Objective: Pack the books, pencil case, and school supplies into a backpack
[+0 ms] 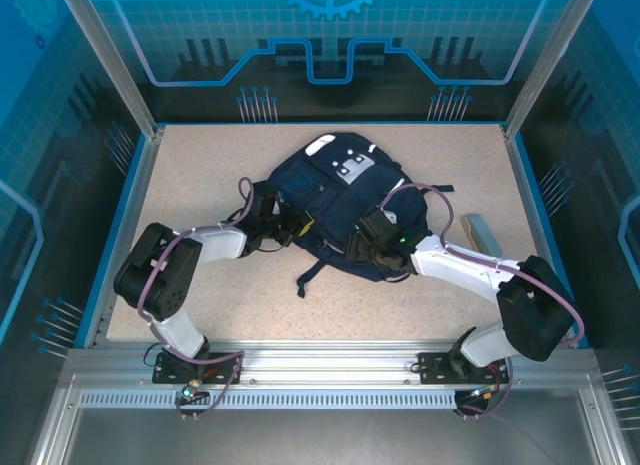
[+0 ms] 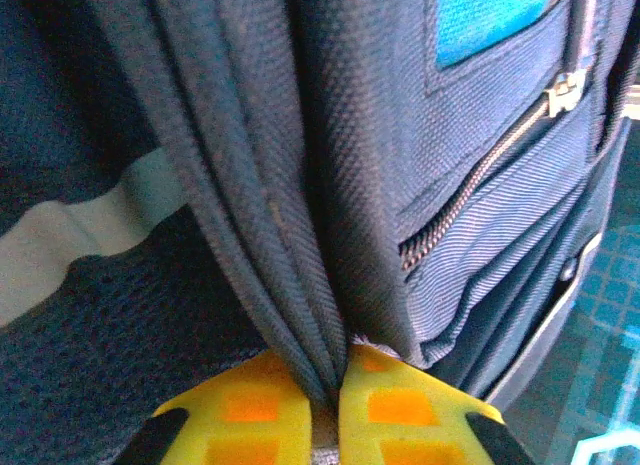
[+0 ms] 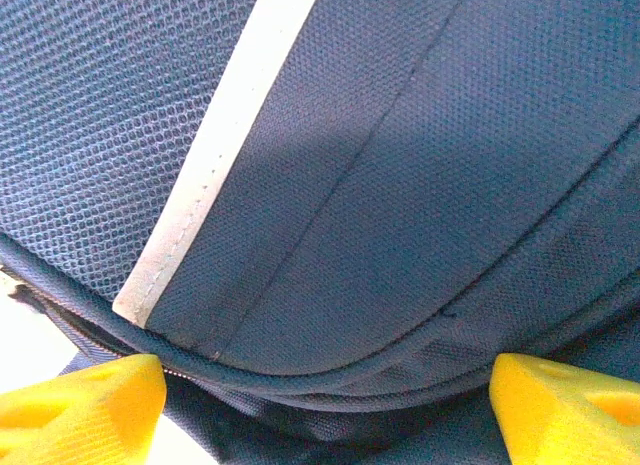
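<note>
Top external view: where is the backpack [image 1: 335,200] found?
— Laid flat mid-way across the table [image 1: 190,185], long axis run near-to-far, white-patched top pointed at the far edge.
And the grippers?
— A fabric fold is pinched by the left gripper [image 2: 330,400]; the right gripper [image 3: 325,395] is spread wide at the seamed edge, nothing clamped.

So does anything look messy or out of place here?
Nothing is damaged or spilled. The backpack lies slumped, with one strap trailing loose on the near side, and the left gripper is pinching a bunched fold of its fabric.
</note>
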You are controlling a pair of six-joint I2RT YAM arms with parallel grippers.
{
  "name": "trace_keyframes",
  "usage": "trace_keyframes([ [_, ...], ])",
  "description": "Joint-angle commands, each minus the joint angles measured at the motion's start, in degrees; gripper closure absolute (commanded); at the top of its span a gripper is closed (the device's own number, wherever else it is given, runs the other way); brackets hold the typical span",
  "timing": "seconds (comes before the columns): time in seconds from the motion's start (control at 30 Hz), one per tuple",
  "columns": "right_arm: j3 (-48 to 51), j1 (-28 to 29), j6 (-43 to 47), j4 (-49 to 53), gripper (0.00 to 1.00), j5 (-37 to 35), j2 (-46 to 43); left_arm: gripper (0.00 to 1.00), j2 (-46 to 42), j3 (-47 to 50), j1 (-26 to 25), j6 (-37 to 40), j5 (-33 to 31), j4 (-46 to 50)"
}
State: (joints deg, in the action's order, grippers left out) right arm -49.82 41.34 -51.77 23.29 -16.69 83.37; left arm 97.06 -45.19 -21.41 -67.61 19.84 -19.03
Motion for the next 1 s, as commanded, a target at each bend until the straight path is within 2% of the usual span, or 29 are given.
trace_keyframes([
  [0.0,0.6,-1.0,3.5,-2.2,0.14,1.3,2.6,0.96,-4.9,1.3,1.3,0.1,0.3,-1.4],
  [0.23,-9.2,-5.8,11.8,-2.5,0.16,4.2,9.7,1.00,-11.6,4.4,1.9,1.3,-0.2,2.7],
  [0.4,-15.9,-6.2,15.3,0.8,0.17,3.0,12.0,1.00,-13.6,5.6,2.0,1.1,1.1,3.9],
  [0.53,-19.1,-2.4,15.4,8.0,0.18,-3.4,9.4,0.99,-14.1,5.2,2.0,1.3,1.4,5.3],
  [0.63,-20.7,2.0,11.8,14.7,0.17,-7.7,7.9,0.99,-14.1,4.4,2.0,1.6,1.2,6.6],
  [0.77,-18.9,7.8,6.9,13.1,0.19,-3.5,7.1,0.98,-13.9,4.0,2.0,1.5,1.1,6.7],
  [0.87,-17.7,11.5,3.2,7.3,0.26,1.4,8.5,0.98,-14.0,4.0,2.0,1.5,1.2,6.7],
  [0.97,-18.7,13.4,-0.8,4.3,0.33,1.5,11.6,0.98,-14.0,3.9,2.0,1.5,1.2,6.8],
])
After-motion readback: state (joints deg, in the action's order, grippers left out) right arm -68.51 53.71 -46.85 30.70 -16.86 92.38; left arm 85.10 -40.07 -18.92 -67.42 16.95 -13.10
